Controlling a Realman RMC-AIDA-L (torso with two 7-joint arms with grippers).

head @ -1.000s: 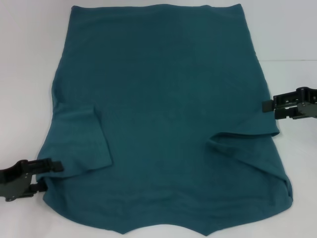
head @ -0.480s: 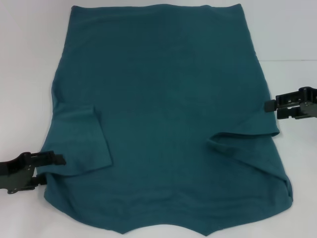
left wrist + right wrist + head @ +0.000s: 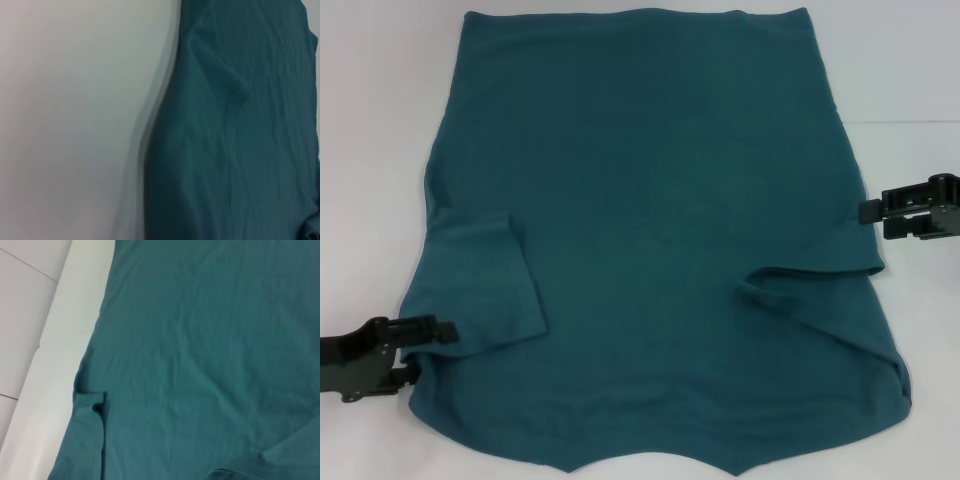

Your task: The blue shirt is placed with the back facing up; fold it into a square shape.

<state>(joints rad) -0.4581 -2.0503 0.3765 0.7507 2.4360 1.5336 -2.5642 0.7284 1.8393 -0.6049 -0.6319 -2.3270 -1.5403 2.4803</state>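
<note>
- The shirt (image 3: 650, 230) lies flat on the white table (image 3: 380, 120), plain side up, filling most of the head view.
- Its straight hem runs along the far edge; the near edge dips at the neckline, at the bottom of the view.
- Both short sleeves are folded inward onto the body: the left sleeve (image 3: 485, 285) lies as a flap near the left edge, the right sleeve (image 3: 820, 295) as a creased flap near the right edge.
- The left gripper (image 3: 428, 345) sits low at the shirt's near-left edge, fingers pointing toward the cloth; its jaws stand wide apart, and whether any cloth lies between them I cannot tell.
- The right gripper (image 3: 872, 215) hangs beside the shirt's right edge, about midway along it, just off the cloth, with a fairly wide gap between its fingers and nothing in them.
- The left wrist view shows the shirt's (image 3: 235, 130) rumpled edge against bare table (image 3: 70, 115).
- The right wrist view shows smooth cloth (image 3: 200, 350), a folded sleeve corner and the table's edge (image 3: 55, 365).
</note>
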